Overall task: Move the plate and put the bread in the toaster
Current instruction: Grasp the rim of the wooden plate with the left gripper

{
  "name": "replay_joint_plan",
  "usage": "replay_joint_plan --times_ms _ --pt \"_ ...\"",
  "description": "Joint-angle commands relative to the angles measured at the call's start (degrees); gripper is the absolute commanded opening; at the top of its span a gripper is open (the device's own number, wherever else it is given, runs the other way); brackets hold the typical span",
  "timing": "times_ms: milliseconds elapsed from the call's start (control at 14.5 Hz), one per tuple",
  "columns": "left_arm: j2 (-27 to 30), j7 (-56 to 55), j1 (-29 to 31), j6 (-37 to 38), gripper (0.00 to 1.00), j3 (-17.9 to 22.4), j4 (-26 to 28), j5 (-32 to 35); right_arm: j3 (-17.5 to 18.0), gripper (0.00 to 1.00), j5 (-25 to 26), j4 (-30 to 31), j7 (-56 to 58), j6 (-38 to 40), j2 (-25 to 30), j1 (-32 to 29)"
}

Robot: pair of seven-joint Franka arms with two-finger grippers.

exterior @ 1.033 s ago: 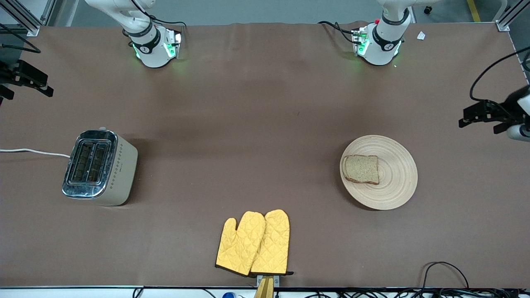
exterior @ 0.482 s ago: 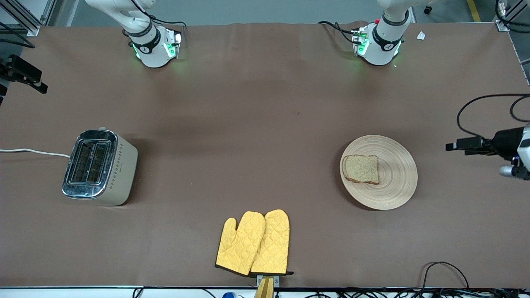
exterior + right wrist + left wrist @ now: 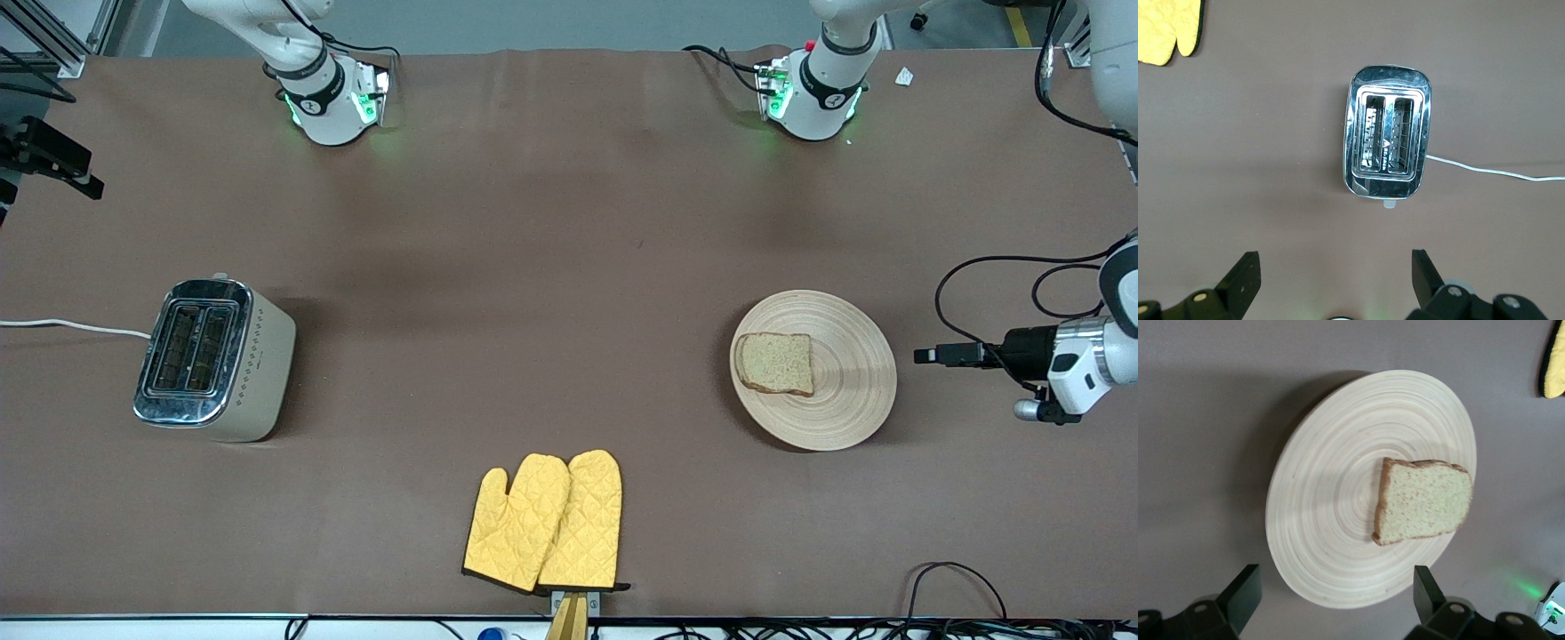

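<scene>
The beige wooden plate (image 3: 853, 373) lies toward the left arm's end of the table, with the slice of brown bread (image 3: 776, 363) on the part of it facing the toaster. My left gripper (image 3: 930, 356) hangs open over the bare table just beside the plate's rim. In the left wrist view the plate (image 3: 1331, 500) and the bread (image 3: 1421, 500) fill the picture, and the left gripper (image 3: 1336, 579) holds nothing. The cream and chrome toaster (image 3: 209, 356) stands upright toward the right arm's end. My right gripper (image 3: 62, 164) waits open above that table edge, and in its wrist view the right gripper (image 3: 1331, 259) looks down on the toaster (image 3: 1387, 140).
A pair of yellow oven mitts (image 3: 547, 524) lies near the front edge, midway along the table. The toaster's white cord (image 3: 71, 327) runs off toward the right arm's end. Both arm bases (image 3: 333, 102) stand along the back edge.
My left gripper has swung down and in toward the plate's rim. My right gripper shifted slightly at first, then held still. Plate, bread and toaster have not moved.
</scene>
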State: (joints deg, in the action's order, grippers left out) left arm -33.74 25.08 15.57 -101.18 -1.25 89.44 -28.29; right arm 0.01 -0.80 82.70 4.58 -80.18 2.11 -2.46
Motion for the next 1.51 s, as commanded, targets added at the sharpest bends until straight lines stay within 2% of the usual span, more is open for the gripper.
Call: replay_joint_plan --times_ms 0,620,757,895,1239,1377,1446 --pt "-4.56 4.87 1.65 -1.03 1.0 -0.15 -0.85 -3.17 0.34 1.0 0.36 0.35 -0.98 0.63 0.71 0.35" --pt "-11.6 12.44 1.22 -5.34 1.0 -0.51 -0.85 -10.29 0.16 1.0 0.62 0.62 -0.98 0.81 0.71 1.23" --pt "-12.31 13.06 1.04 -5.34 0.95 -0.59 -0.85 -11.08 0.16 1.0 0.62 0.7 -0.98 0.81 0.62 1.15" --pt "-13.01 16.3 1.04 -5.34 0.83 -0.59 -0.85 -11.7 0.16 1.0 0.62 0.7 -0.98 0.72 0.62 1.23" --pt "-13.46 24.65 1.04 -5.34 0.28 -0.59 -0.85 -11.7 0.16 1.0 0.62 0.7 -0.98 0.81 0.62 1.23" --pt "-13.46 25.72 1.04 -5.34 0.15 -0.59 -0.85 -11.7 0.16 1.0 0.62 0.7 -0.89 0.72 0.62 1.23" --pt "-13.46 26.33 1.04 -5.34 0.04 -0.68 -0.85 -11.88 0.16 1.0 0.62 0.7 -0.89 0.81 0.62 1.23"
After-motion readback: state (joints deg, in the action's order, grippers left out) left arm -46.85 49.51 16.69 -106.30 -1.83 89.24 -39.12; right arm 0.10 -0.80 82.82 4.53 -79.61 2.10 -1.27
